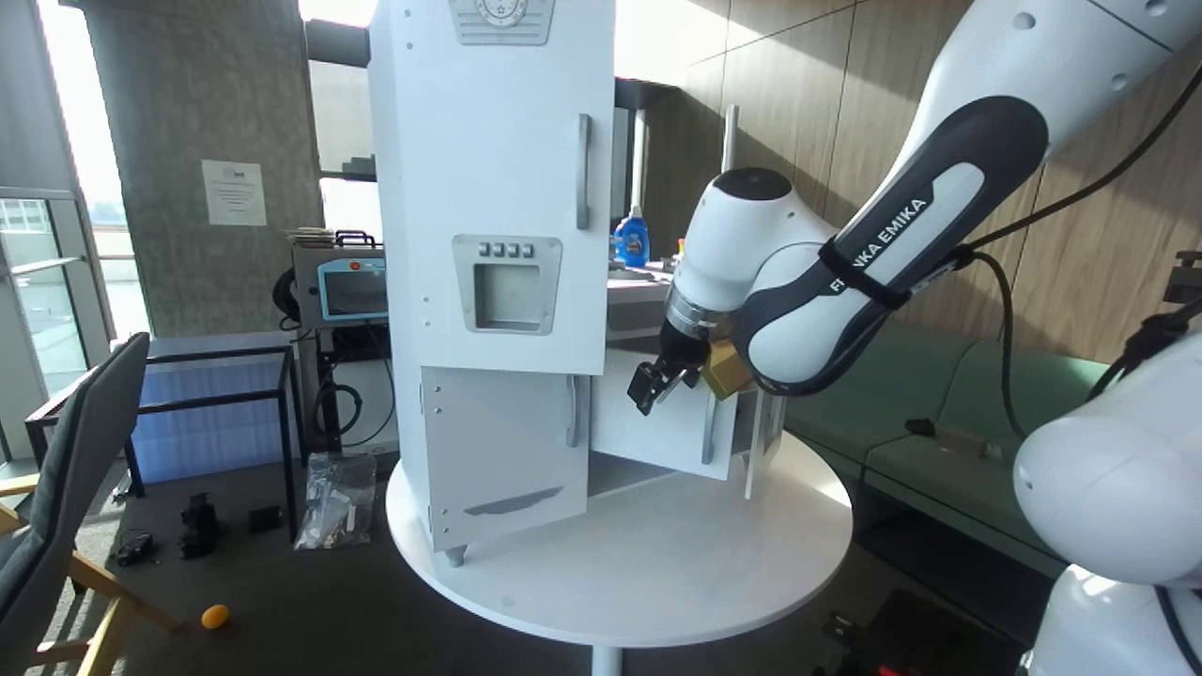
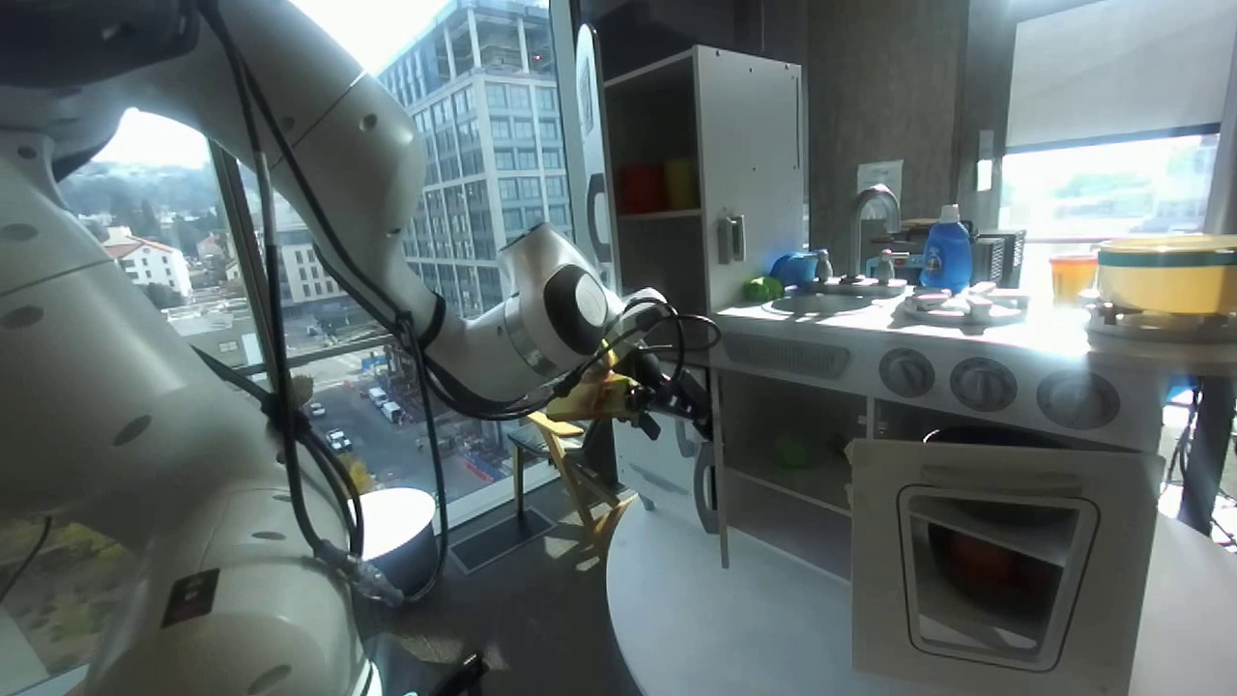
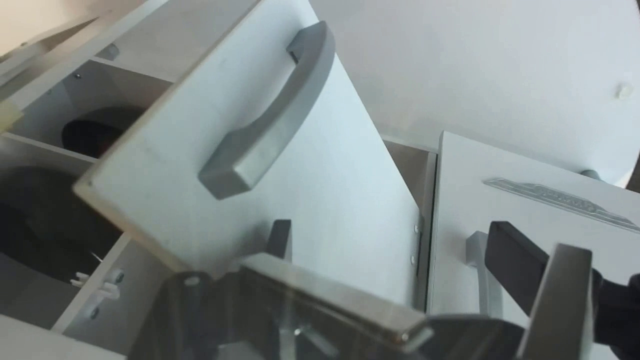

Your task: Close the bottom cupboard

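Slanting down, the gripper [image 1: 665, 387], fingers [image 3: 515, 265] apart, seems just beside the ajar cupboard door [image 3: 345, 200].

Blue bottle [image 2: 946, 257] upright; orange object [image 1: 215, 617] on floor [image 1: 319, 601].

Light glares through a window [image 2: 1111, 193] beyond the toy kitchen [image 2: 863, 360] in an exterior view; its stove top [image 2: 1024, 333] is washed out, its tall cabinet [image 2: 662, 271] dim inside. In an exterior view, sunlight and slanting shadows cross the wooden wall [image 1: 798, 103] behind it. The wrist view shows pale, flat light on the cupboard door [image 3: 320, 180]; the gripper [image 3: 390, 235] blurs near its base.
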